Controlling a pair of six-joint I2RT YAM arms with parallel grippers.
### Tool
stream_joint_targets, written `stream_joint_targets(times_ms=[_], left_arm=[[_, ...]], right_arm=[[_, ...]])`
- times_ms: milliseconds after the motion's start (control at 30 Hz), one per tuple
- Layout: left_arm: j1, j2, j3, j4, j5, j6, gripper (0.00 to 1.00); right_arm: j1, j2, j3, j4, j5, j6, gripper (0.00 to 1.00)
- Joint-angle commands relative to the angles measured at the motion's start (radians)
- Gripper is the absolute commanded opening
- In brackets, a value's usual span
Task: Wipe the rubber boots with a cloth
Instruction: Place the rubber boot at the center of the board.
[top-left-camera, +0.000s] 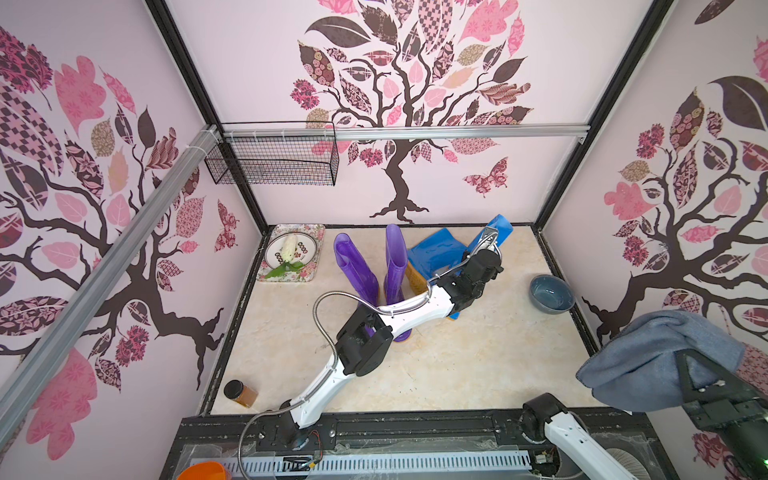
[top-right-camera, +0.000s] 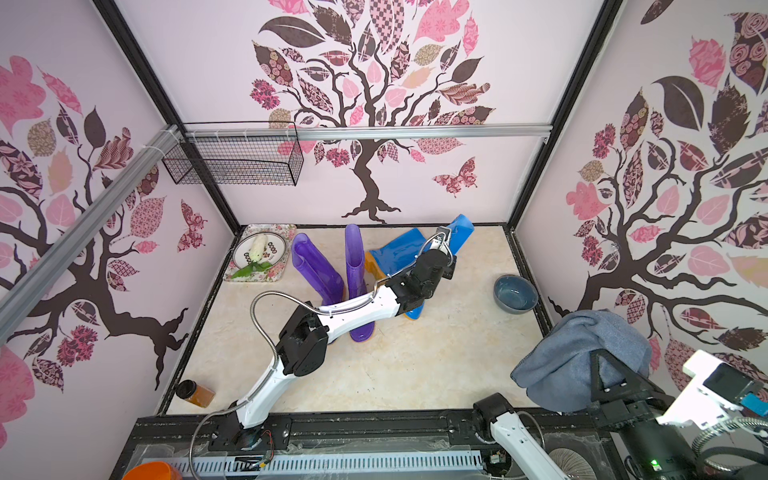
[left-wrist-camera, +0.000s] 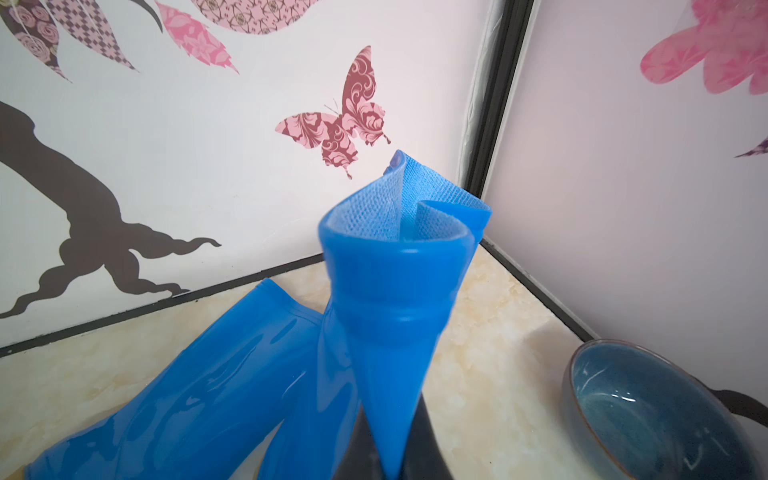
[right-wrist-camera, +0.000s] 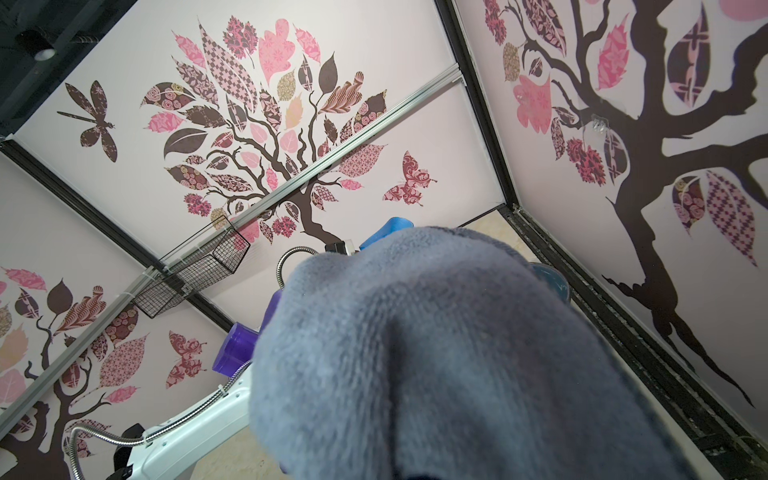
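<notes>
Hanging high at the near right, the cloth (top-left-camera: 660, 357) is draped over the right gripper (top-left-camera: 693, 376). That gripper is pinched closed inside the folds, so its tips are hidden. The cloth looks soft, light and floppy. I think a bunched handful is the best place to hold it, so a fat pad sticks out for rubbing.

Under it, the tabletop (top-left-camera: 457, 365) is pale and smooth. A little farther, on the right, sits a round bowl (top-left-camera: 550, 293).

Farther in, near the middle, the two purple boots (top-left-camera: 355, 266) stand up side by side. Just to their right, the flat blue boot (top-left-camera: 436, 249) lies on its side.

At the far right, the left gripper (left-wrist-camera: 390, 461) is squeezed tight on the shaft, below the top edge, of the raised blue boot (left-wrist-camera: 395, 291). It holds the tall part up, tilted toward the far corner. The rubber folds in where it is pinched, so it must be bendy. It is shiny too, so I guess it is slippery.

The cloth is well apart from every boot. It is near and the boots are far, so I think it must travel to the raised one to rub it.
</notes>
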Motion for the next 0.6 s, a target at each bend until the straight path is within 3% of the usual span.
stream_joint_targets(times_ms=[0,133,567], left_arm=[[0.004,0.012,0.113,0.062,-0.02,-0.012,0.0],[0.015,0.048,0.173,0.058,-0.018,0.003,0.0],[0.028,0.071,0.175,0.081,0.003,-0.05,0.0]], right_arm=[[0.011,-0.027,0.009,0.016,0.029,-0.018,0.0],[0.014,-0.032,0.002,0.013,0.035,-0.019,0.0],[0.029,-0.055,-0.024,0.008,0.072,-0.022,0.0]])
